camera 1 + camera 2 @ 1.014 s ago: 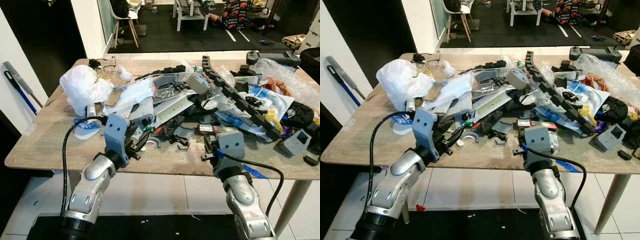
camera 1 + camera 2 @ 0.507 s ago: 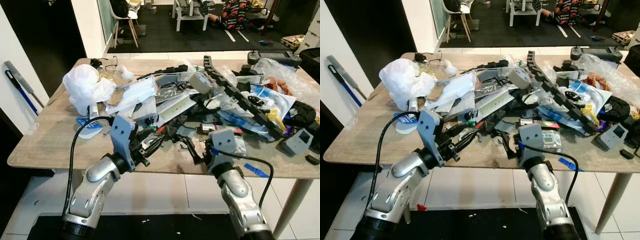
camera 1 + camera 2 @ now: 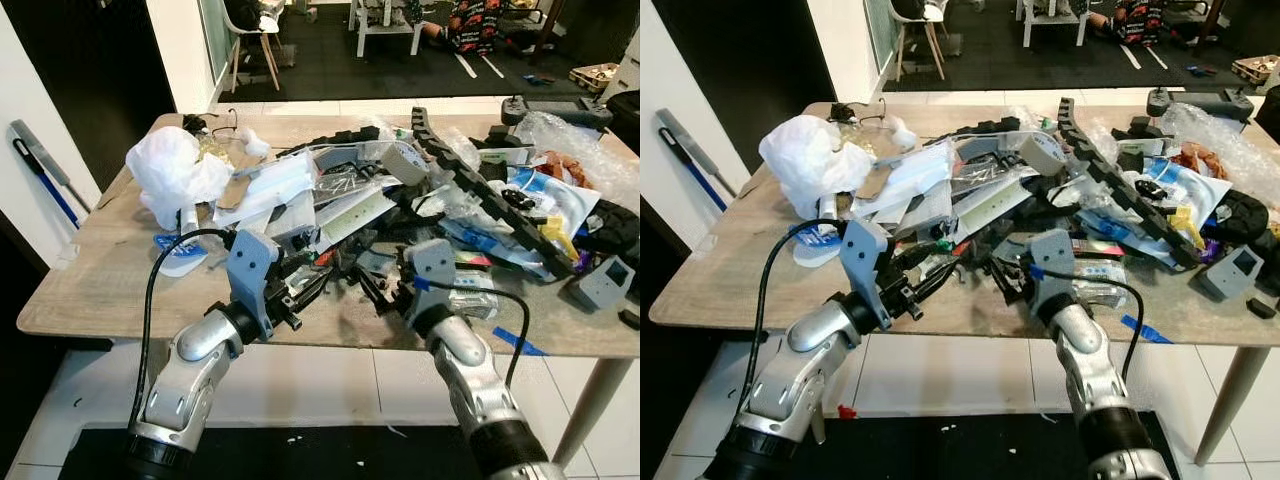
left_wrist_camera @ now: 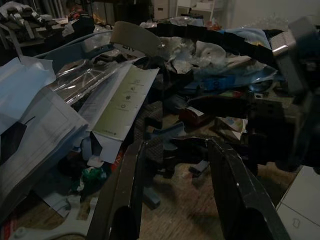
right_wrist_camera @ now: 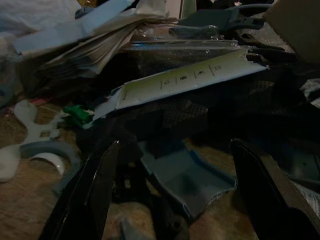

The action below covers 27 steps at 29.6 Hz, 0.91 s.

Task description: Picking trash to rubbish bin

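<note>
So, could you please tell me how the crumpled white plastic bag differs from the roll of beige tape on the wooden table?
The crumpled white plastic bag is soft, shapeless and bulky; the roll of beige tape is a firm, neat ring and much smaller. The bag sits at the robot's left end of the wooden table, at the pile's edge; the tape rests tilted on top of the clutter further right. Both lie beyond the open left gripper and right gripper, untouched.

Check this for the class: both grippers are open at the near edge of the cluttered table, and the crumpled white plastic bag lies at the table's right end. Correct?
Not quite. The white plastic bag lies at the table's left end, as the left eye view shows. The rest holds: the left gripper and right gripper are both open at the near edge.
</note>
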Available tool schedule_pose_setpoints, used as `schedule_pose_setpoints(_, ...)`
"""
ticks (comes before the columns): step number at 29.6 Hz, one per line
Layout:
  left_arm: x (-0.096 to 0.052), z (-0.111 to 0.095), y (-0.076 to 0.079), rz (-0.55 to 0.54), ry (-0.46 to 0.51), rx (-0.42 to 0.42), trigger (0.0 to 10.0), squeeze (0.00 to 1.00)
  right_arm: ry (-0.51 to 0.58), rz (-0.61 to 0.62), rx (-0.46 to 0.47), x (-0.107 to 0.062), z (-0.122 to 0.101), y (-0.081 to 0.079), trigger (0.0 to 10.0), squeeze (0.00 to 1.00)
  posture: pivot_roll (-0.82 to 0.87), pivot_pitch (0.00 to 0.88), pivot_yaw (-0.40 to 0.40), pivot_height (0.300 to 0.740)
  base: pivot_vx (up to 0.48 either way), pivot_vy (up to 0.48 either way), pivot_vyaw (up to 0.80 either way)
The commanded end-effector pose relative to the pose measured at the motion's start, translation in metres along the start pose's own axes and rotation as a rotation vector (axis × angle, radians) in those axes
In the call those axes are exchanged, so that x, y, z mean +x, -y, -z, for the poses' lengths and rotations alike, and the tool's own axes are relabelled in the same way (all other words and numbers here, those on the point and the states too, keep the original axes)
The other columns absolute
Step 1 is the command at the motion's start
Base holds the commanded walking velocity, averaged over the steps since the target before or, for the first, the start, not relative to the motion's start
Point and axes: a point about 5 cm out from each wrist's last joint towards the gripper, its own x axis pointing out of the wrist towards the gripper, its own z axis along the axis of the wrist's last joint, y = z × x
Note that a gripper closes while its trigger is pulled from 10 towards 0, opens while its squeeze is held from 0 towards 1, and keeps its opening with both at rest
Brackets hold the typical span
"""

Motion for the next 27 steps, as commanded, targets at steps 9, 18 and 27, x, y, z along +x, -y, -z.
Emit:
schedule_pose_setpoints(9,0.000,0.003,0.007,0.082,-0.011,-0.046,10.0,0.00,-0.023,-0.079,-0.021,0.011,0.006,-0.004,10.0,0.00,-0.02,0.103,0.079,0.740,0.000,0.000,0.00)
schedule_pose_setpoints(18,-0.002,0.004,0.007,0.088,-0.022,-0.036,10.0,0.00,-0.039,-0.130,-0.051,0.014,0.009,-0.009,10.0,0.00,-0.02,0.101,0.080,0.740,0.000,0.000,0.00)
schedule_pose_setpoints(27,-0.001,0.003,0.006,0.092,-0.019,-0.036,10.0,0.00,-0.025,-0.130,-0.038,0.016,0.010,-0.008,1.1,0.00,-0.02,0.098,0.084,0.740,0.000,0.000,0.00)
